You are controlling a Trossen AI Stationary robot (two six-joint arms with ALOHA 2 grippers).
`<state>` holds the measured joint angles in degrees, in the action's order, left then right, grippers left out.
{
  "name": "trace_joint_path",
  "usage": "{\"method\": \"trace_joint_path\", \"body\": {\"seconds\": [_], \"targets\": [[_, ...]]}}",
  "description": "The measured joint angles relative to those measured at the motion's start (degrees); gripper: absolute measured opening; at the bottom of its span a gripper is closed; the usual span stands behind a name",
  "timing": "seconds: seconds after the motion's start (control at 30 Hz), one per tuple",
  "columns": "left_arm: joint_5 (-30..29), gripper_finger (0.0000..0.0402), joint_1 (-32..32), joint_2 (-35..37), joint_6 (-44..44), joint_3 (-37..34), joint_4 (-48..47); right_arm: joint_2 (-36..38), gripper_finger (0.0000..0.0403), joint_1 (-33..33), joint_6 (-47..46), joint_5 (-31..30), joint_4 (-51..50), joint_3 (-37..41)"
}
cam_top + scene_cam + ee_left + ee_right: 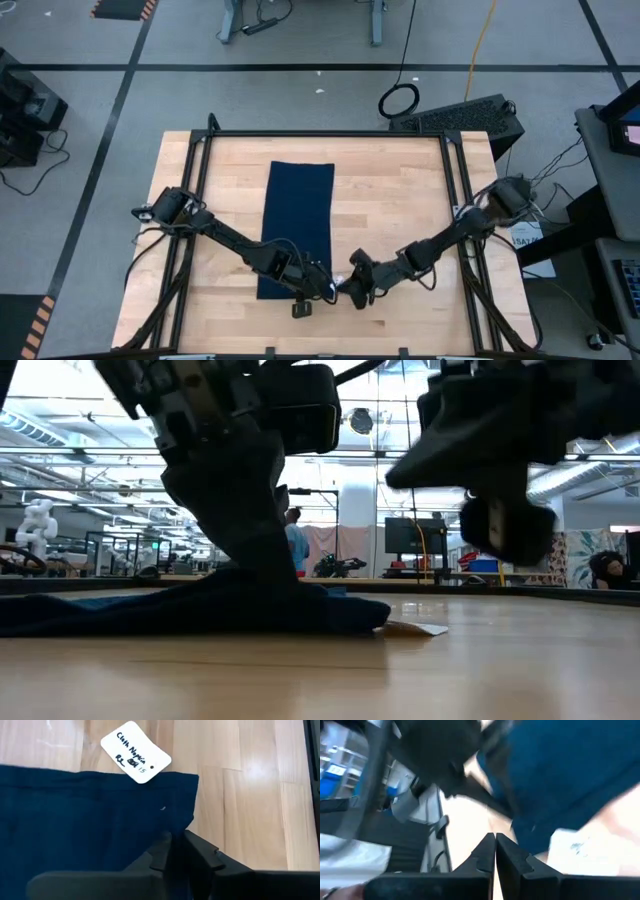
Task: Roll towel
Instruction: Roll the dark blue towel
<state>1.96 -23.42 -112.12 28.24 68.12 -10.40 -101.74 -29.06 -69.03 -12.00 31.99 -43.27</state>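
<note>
The towel (pixel 297 225) lies flat on the counter (pixel 400 220), unrolled. The left gripper (pixel 175 851) is at its near corner, jaws not yet closed on it; the right gripper (pixel 495 851) hovers beside, jaws closed on nothing. All rolling remains.

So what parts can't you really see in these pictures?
- Near end of the towel, high view: the left arm crosses over it, so part of its edge there is hidden.
- Whether the left tool pinches cloth, left wrist view: its own fingers cover the spot.
- White tag, right wrist view: blurred, writing unreadable.
- Tag, left wrist view: second line of writing partly smudged.
- Right tool, low view: cut off by the top edge.
</note>
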Motion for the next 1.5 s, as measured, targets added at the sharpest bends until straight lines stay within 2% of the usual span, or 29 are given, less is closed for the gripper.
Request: {"method": "trace_joint_path", "body": {"seconds": [0.2, 0.43, 0.57, 0.93, 1.03, 1.2, 1.5], "targets": [[0.17, 0.0067, 0.11, 0.0, -0.52, 0.0, -0.74, -7.87, 0.0006, -3.38, -5.75, -0.1, 9.92, -0.2], [0.25, 0.0068, 0.15, 0.0, -0.12, 0.0, 0.29, -11.59, 0.0006, -4.32, -5.43, -5.49, 9.95, -2.8], [0.79, 0.0068, 0.17, 0.0, -0.06, 0.0, 0.53, -11.81, 0.0006, -3.75, -4.26, -8.62, 3.86, -5.67], [0.81, 0.0068, 0.2, 0.0, -0.08, 0.0, 1.03, -11.88, 0.0006, -3.25, 0.25, -9.08, -21.06, -16.07], [0.79, 0.0061, 0.2, 0.0, -0.1, 0.0, 1.16, -11.9, 0.0006, -3.25, 1.16, -9.06, -21.88, -16.31], [1.11, 0.001, 0.2, 0.35, -0.06, -0.02, 2.76, -11.88, 0.0006, -3.65, 1.18, -8.73, -23.36, -16.35], [0.82, 0.0005, 0.17, 3.06, -0.03, -0.02, 3.42, -11.82, 0.0006, -3.56, 0.78, -5.53, -28.74, -16.39]]}}
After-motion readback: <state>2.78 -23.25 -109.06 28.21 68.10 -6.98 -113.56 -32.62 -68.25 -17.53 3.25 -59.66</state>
